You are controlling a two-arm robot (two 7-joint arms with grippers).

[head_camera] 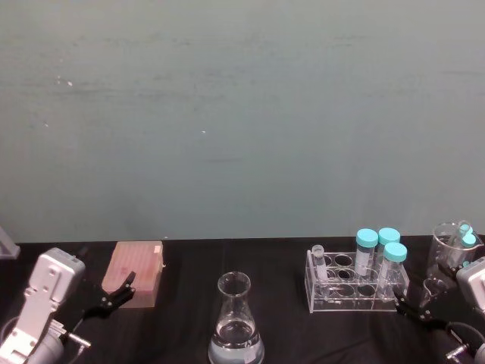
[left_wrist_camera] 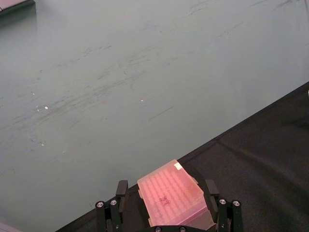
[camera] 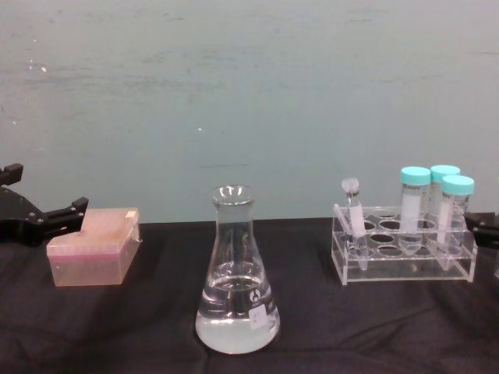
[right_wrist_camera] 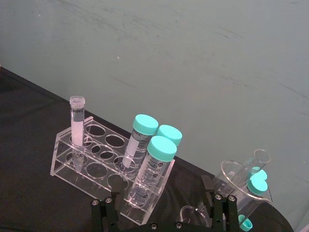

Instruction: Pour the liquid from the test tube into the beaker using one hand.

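- The test tube stands uncapped and leaning a little in an end hole of the clear rack, at the end farthest from the right hand.
- Liquid shows inside the tube.
- The right hand hangs low over the worktop with its fingers spread wide and nothing between them. It is just beside the rack's nearer end; whether it touches the rack cannot be told.
- Three turquoise-capped tubes stand upright in the rack, between the right hand and the test tube.
- A clear cup with more capped tubes in it sits just ahead of the right hand, on its outer side.
- The flask stands upright well to the left of the right hand, between the two hands, with clear liquid in its wide base.
- The left hand is also spread and holds nothing, its fingertips pointing at a pink box lying just ahead of it.
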